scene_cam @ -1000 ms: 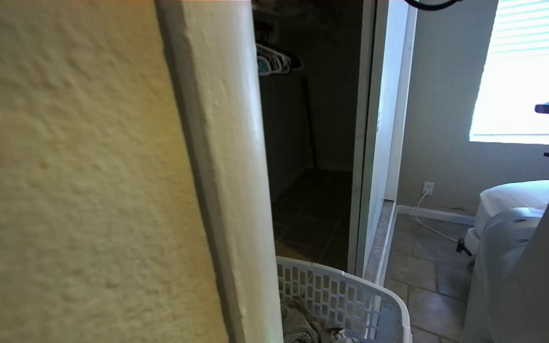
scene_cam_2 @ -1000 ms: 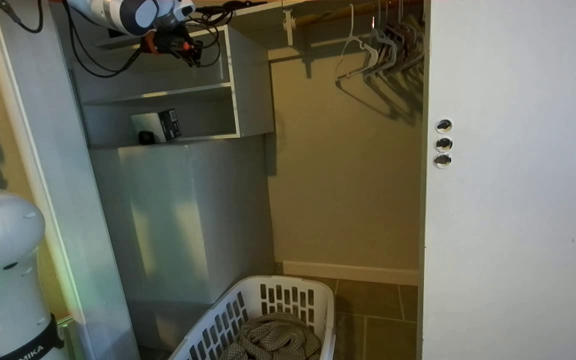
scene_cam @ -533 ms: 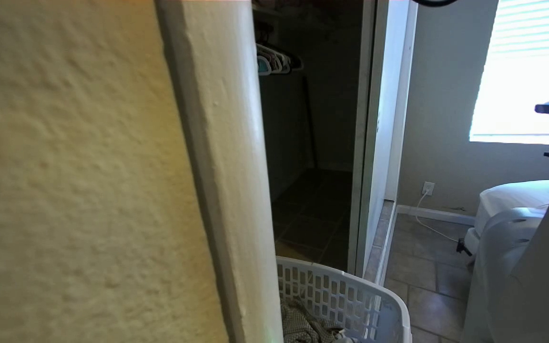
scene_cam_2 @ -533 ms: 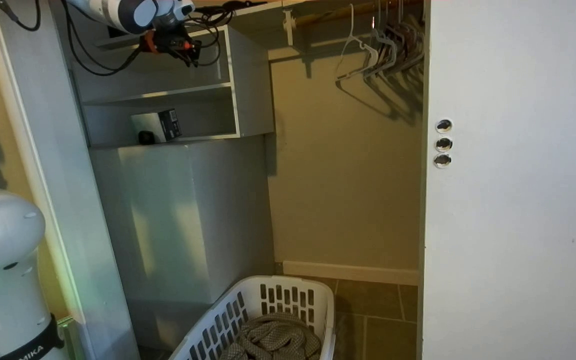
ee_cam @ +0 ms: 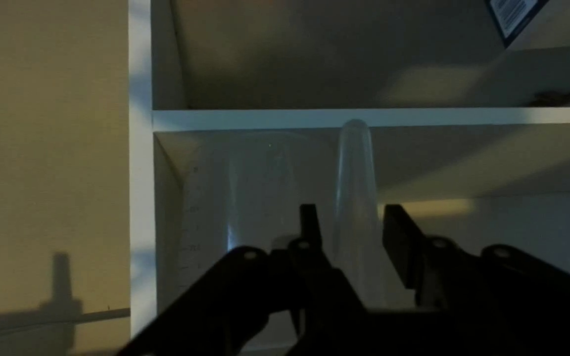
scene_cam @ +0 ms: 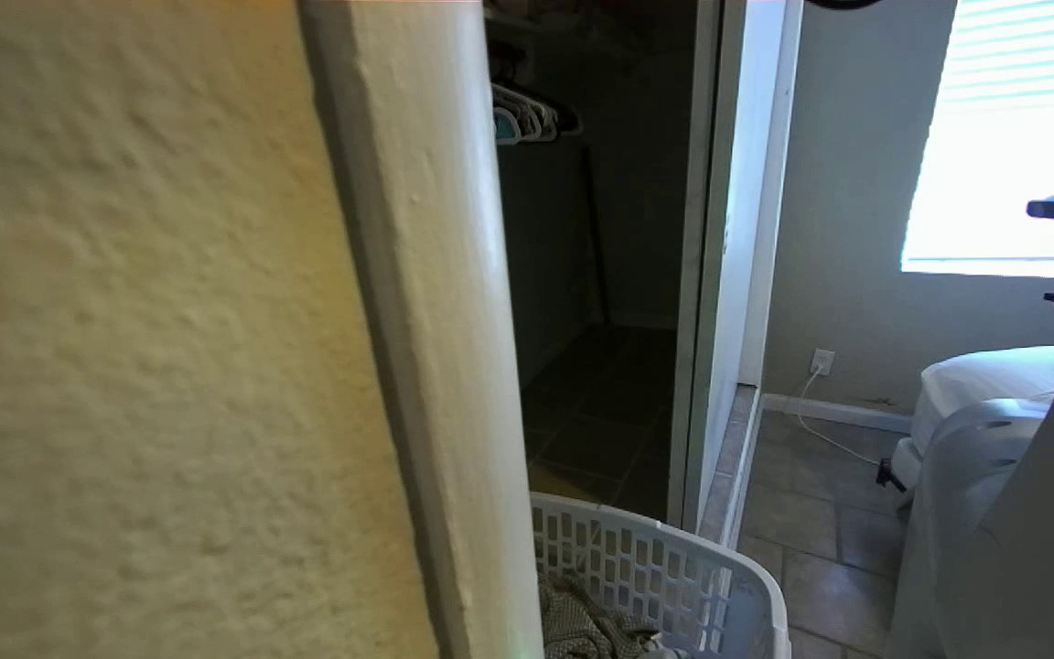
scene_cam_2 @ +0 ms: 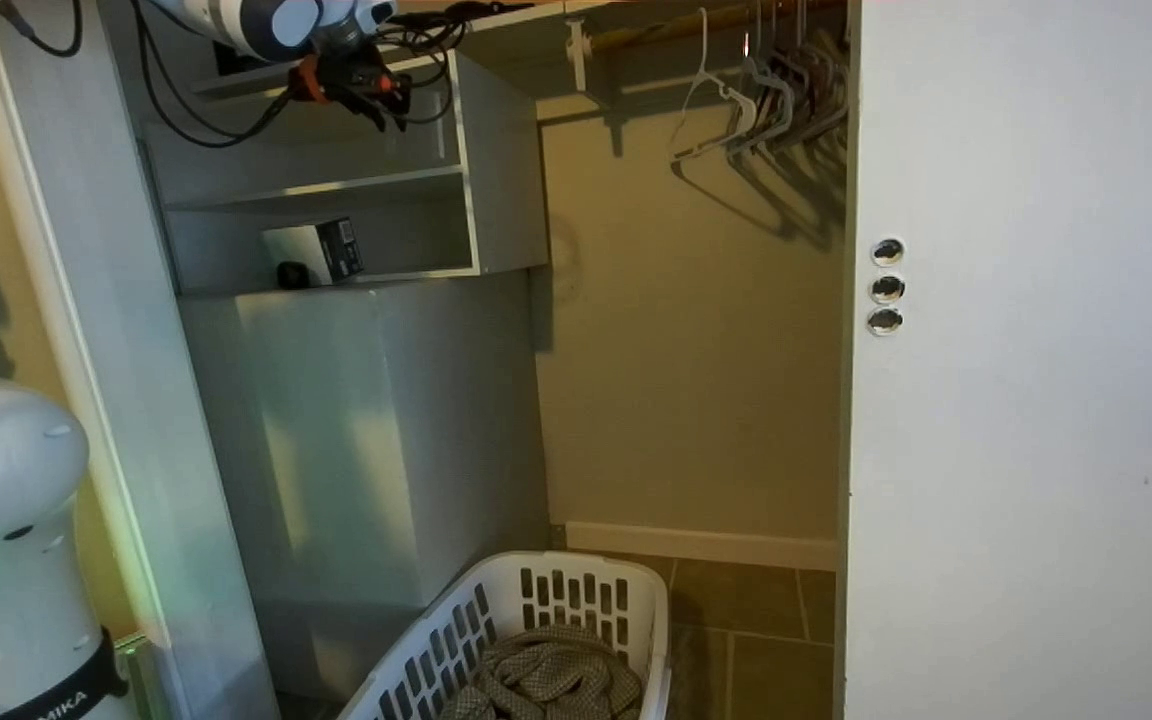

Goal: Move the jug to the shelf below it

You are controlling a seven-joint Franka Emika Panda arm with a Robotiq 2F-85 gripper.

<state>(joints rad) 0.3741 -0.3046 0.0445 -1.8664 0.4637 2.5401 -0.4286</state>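
I had the gripper (ee_cam: 350, 222) positioned with fingers (ee_cam: 309, 225) apart, grasping nothing; the clear jug (ee_cam: 260, 198) occupied the upper compartment (scene_cam_2: 226, 175), its handle (ee_cam: 356, 168) visible between the fingers.

Place: this was a home.
Laundry basket (scene_cam_2: 649, 612): held rumpled cloth (scene_cam_2: 551, 675).
Closet (scene_cam_2: 696, 400): stood open behind the basket.
Clothes hangers (scene_cam_2: 744, 112): hung higher than the basket.
Slatted window blinds (scene_cam: 1035, 69): hung well apart from the basket.
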